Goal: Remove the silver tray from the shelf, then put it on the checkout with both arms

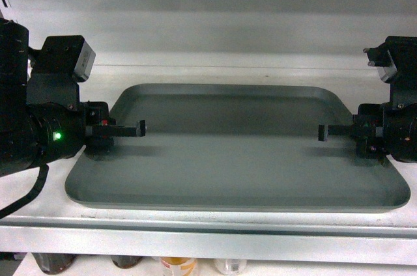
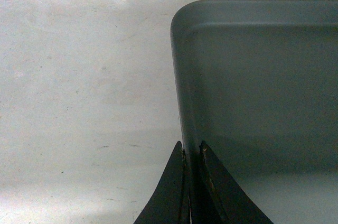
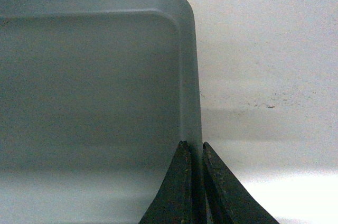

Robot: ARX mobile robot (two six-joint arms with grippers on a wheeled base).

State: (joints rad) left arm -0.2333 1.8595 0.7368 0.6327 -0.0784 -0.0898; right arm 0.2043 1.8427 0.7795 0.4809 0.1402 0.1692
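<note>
Across the middle of your head view you see the silver tray (image 1: 234,152) lying flat on the shelf (image 1: 208,224), its long near edge just behind the shelf's pale lipped front. At the left of the frame, your left gripper (image 1: 120,130) reaches in over the tray's short left rim, with a green light glowing on the arm behind it. At the right of the frame, your right gripper (image 1: 339,131) reaches in over the opposite short rim.

Look at the left wrist view: the left gripper (image 2: 191,182) sits at the bottom centre, its two dark fingers (image 2: 170,192) pinched on either side of the tray's raised rim, one outside over the white board, one inside the tray. The tray's rounded far corner shows in the upper middle of that frame.

In the right wrist view, the right gripper (image 3: 196,182) likewise has its fingers (image 3: 224,192) closed on the rim of the silver tray (image 3: 90,76), at bottom centre.

Along the bottom edge of your head view, tops of bottles (image 1: 179,266) show below the shelf.
</note>
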